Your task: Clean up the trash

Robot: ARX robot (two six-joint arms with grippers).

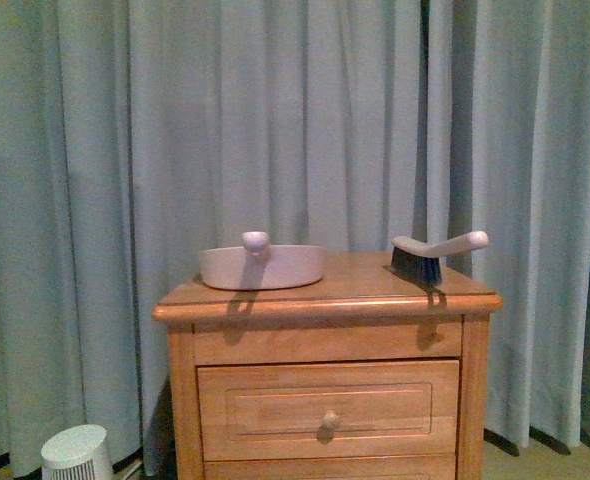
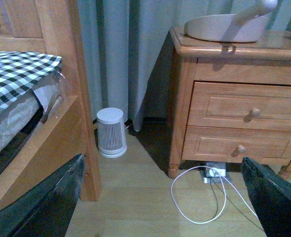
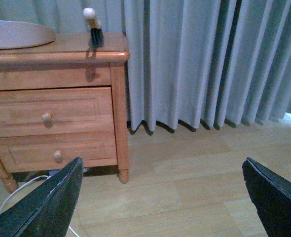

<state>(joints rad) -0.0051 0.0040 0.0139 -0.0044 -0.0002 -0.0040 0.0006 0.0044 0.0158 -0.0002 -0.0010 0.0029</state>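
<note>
Jaws wide apart on left gripper (image 2: 161, 162) & right gripper (image 3: 162, 162). Frame centre: pale oval dustpan (image 1: 263, 266) & black-bristled brush (image 1: 418, 262) on wooden nightstand (image 1: 275, 345).

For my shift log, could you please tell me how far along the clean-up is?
Nothing looks done yet. The pale oval dustpan and the white-handled black-bristled brush lie untouched on the wooden nightstand. Nothing is in hand: the left pincer and right pincer are both open and empty above the floor. No crumpled white tissue wad shows in any view, so finding and clearing it remains.

Nightstand (image 1: 327, 405) base below frame edge.
</note>
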